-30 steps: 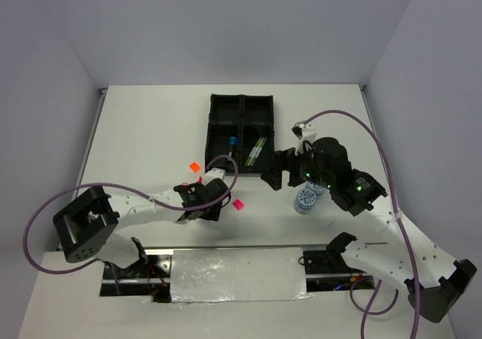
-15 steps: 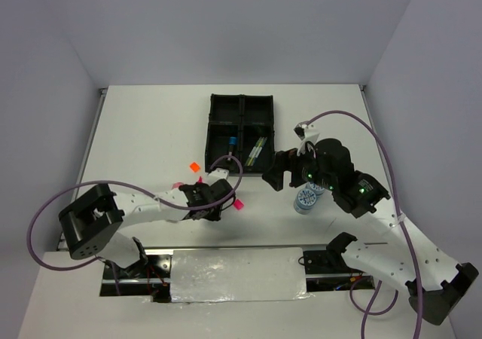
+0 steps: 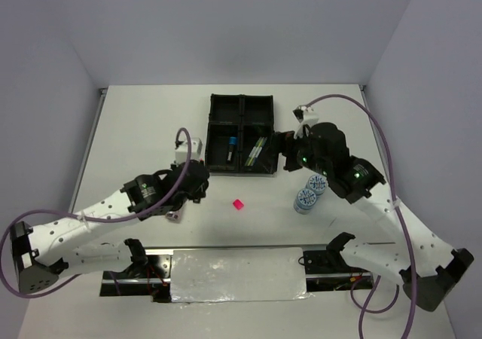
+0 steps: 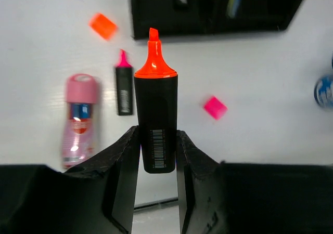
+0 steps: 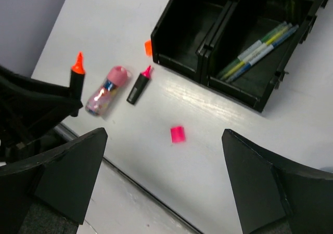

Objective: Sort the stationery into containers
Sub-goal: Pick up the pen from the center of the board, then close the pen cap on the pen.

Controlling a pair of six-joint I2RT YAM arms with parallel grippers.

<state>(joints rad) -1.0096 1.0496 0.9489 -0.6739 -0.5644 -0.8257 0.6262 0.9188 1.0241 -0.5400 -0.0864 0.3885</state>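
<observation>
Black, smooth-barrelled highlighter (image 4: 156, 119), bare wedge-shaped orange tip, barcode label, clamped in my left claw (image 4: 157, 151) at centre frame; my right claw (image 5: 166, 182) gapes wide across lower frame.

Robot lab (white table (image 3: 151, 128), bare walls (image 3: 226, 30))

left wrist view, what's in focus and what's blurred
Left wrist view: the orange highlighter in the left end effector is sharpest, its barcode visible; the tray at the top edge and the pink tube are soft. Right wrist view: pens in the tray look crisp, its own fingers dark and featureless.
</observation>
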